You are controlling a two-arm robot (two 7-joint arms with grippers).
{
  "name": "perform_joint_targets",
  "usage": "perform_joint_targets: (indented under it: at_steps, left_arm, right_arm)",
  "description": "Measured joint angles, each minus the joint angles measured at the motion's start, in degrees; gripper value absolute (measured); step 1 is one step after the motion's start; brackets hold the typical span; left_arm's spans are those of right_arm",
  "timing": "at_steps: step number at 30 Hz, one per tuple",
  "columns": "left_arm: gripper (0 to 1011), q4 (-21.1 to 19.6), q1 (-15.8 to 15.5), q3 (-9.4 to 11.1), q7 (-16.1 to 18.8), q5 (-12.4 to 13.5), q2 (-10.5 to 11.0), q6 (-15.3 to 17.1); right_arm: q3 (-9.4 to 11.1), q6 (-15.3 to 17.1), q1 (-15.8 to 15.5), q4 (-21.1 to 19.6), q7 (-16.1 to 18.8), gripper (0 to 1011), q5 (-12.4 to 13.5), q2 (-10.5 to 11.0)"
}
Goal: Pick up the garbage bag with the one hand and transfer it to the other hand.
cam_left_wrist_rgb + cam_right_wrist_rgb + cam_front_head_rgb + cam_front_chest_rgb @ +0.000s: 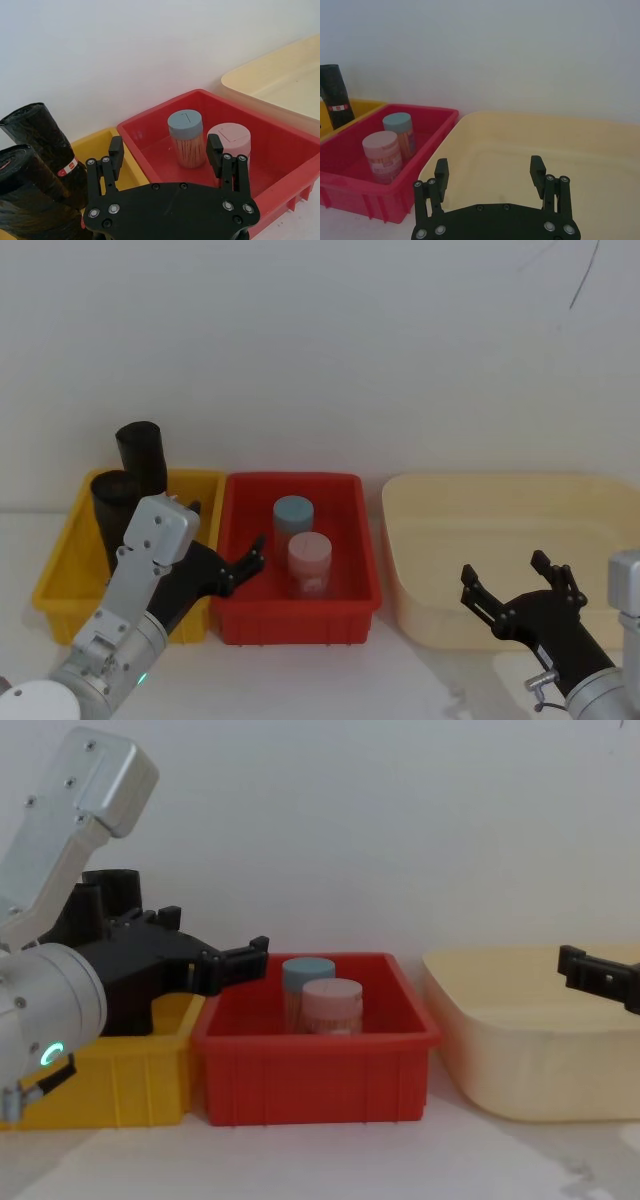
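Green-ringed arm's black long-fingered left gripper point(165, 149) was spread wide open with nothing in it, up over where the yellow plastic bin point(60, 580) meets the red plastic bin point(300, 625). The garbage bag point(105, 510), a plain black crinkly plastic roll, stood upright in the yellow bin, robot-side of the labelled black roll point(141, 452). The black right gripper point(505, 570) hung open and empty over the cream plastic tub point(430, 625).
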Motion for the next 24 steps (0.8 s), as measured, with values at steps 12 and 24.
perform_joint_targets:
  at_steps: [12,24]
  left_arm:
    - [1001,0.32,-2.87,1.28,-1.1,0.68,-1.79,1.2]
    - [1001,-3.56,-9.14,0.64,-5.43,1.26,-0.4,7.06]
  right_arm:
    - [0.37,0.51,2.03,0.29,2.25,1002,1.4,0.04]
    - [-2.1,3.53,8.47,-0.56,4.77,1001,2.5,-2.55]
